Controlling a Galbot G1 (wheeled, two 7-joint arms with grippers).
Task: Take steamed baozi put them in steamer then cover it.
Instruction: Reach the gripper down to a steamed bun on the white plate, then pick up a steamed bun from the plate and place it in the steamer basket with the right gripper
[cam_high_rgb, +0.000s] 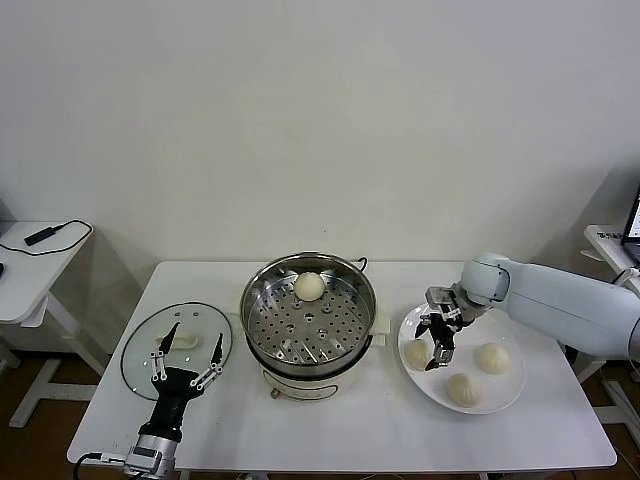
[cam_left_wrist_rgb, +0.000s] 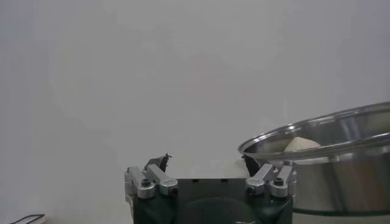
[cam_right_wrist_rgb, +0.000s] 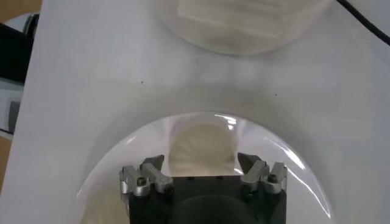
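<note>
The steamer (cam_high_rgb: 252, 300) stands mid-table with one steamed baozi (cam_high_rgb: 309, 286) on its perforated tray, also seen as steamer (cam_left_wrist_rgb: 341, 152) and baozi (cam_left_wrist_rgb: 301, 145) in the left wrist view. Three more baozi lie on a white plate (cam_high_rgb: 512, 392): one at the left (cam_high_rgb: 414, 354), one at the right (cam_high_rgb: 492, 357), one in front (cam_high_rgb: 463, 389). My right gripper (cam_high_rgb: 438, 357) is down at the left baozi. In the right wrist view this gripper (cam_right_wrist_rgb: 200, 159) is open, its fingers close on either side of that baozi (cam_right_wrist_rgb: 201, 141). My left gripper (cam_high_rgb: 195, 333) (cam_left_wrist_rgb: 205, 158) hovers open and empty over the glass lid (cam_high_rgb: 140, 352).
The lid lies flat on the table left of the steamer, its white knob (cam_high_rgb: 184, 340) up. A side table (cam_high_rgb: 30, 270) with a cable stands at the far left. The steamer's base (cam_right_wrist_rgb: 237, 24) lies beyond the plate rim (cam_right_wrist_rgb: 122, 141) in the right wrist view.
</note>
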